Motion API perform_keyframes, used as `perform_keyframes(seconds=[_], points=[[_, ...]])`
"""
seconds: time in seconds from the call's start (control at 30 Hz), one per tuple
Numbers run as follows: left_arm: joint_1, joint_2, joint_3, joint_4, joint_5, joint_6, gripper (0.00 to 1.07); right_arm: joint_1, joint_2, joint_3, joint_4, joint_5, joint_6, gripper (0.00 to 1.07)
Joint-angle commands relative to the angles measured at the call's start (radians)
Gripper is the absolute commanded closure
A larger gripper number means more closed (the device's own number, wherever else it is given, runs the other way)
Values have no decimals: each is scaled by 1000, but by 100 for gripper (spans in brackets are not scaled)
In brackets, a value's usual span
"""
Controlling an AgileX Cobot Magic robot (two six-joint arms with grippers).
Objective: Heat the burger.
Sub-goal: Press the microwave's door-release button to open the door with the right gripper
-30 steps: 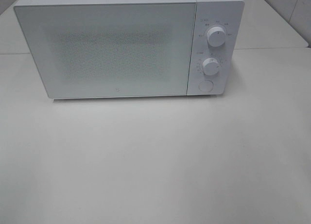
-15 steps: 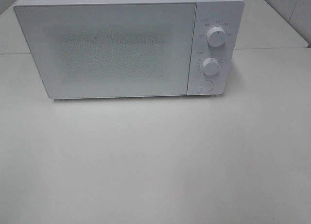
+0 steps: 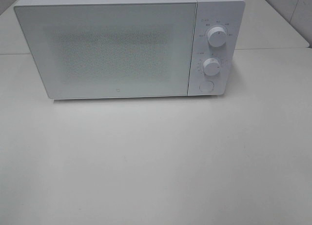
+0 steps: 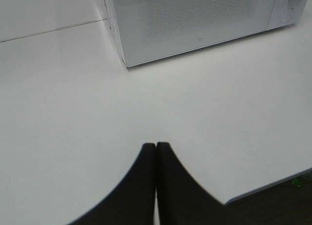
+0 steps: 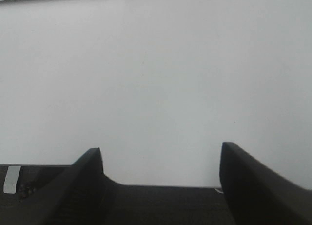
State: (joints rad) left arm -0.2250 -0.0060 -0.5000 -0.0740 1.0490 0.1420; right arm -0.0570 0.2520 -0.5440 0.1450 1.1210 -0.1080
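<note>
The left gripper [image 4: 156, 146] has its two dark, smooth, curved fingers pressed together with nothing between them. It hangs over the table well in front of the microwave [image 4: 204, 20], facing the near left corner of that appliance. The right gripper [image 5: 161, 147] stands wide, its jaws far apart and empty, over the table's front edge, also well short of the microwave.

The burger shows in none of the views. It is not in either claw, nor on the matte off-white table [image 3: 156, 161] in front of the microwave. The microwave's door [image 3: 105, 49] is closed, and its pale panel with a fine dotted mesh lets nothing inside be made out, so whether the burger sits behind it cannot be told.

The microwave is a glossy white box with its long side facing the arms. At its right end are an upper knob [image 3: 216, 36], a lower knob [image 3: 211, 67] and a round button [image 3: 206, 86] beneath them. These controls lie on the right arm's side, so that open claw looks the likelier one for any move at the panel.
</note>
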Motion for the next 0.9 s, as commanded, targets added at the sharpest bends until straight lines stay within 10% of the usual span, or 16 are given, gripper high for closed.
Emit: perform_keyframes(seconds=[0.03, 0.9], points=[[3, -19, 4, -10, -15, -2, 106, 35, -55, 10, 5, -37, -16, 43], [3, -19, 4, -11, -15, -3, 106, 46, -284, 45, 3, -114, -11, 43]])
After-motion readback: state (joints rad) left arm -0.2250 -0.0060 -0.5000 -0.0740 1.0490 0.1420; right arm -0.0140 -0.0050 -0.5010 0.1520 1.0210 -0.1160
